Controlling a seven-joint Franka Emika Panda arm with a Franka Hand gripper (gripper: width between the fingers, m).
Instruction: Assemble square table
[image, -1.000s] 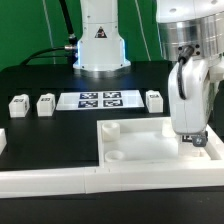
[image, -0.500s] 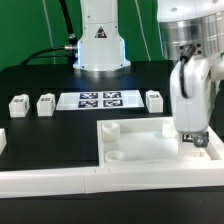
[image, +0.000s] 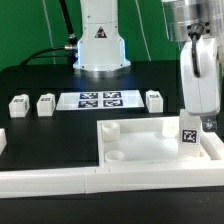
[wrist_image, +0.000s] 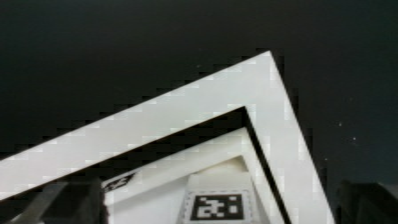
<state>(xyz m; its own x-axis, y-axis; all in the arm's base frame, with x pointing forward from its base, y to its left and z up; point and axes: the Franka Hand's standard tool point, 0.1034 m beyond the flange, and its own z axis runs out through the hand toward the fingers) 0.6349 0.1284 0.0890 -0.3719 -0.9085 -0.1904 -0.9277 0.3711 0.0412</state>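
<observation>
The white square table top (image: 104, 141) lies tray-side up at the front of the black table. A white leg block (image: 188, 131) with a black-and-white tag stands upright in the top's near corner, at the exterior view's right. My gripper (image: 201, 119) hangs open just above and slightly to the right of that leg, holding nothing. In the wrist view the leg's tag (wrist_image: 217, 206) shows inside the corner of the raised rim (wrist_image: 196, 100). Three more leg blocks (image: 18, 103) (image: 46, 103) (image: 154, 99) stand in a row further back.
The marker board (image: 98, 99) lies between the loose legs. A long white barrier wall (image: 50, 182) runs along the front edge, pressed against the table top. The robot base (image: 99, 45) rises at the back.
The gripper finished opening and rose off the leg, which stays standing in the top's near right corner with its tag now uncovered.
</observation>
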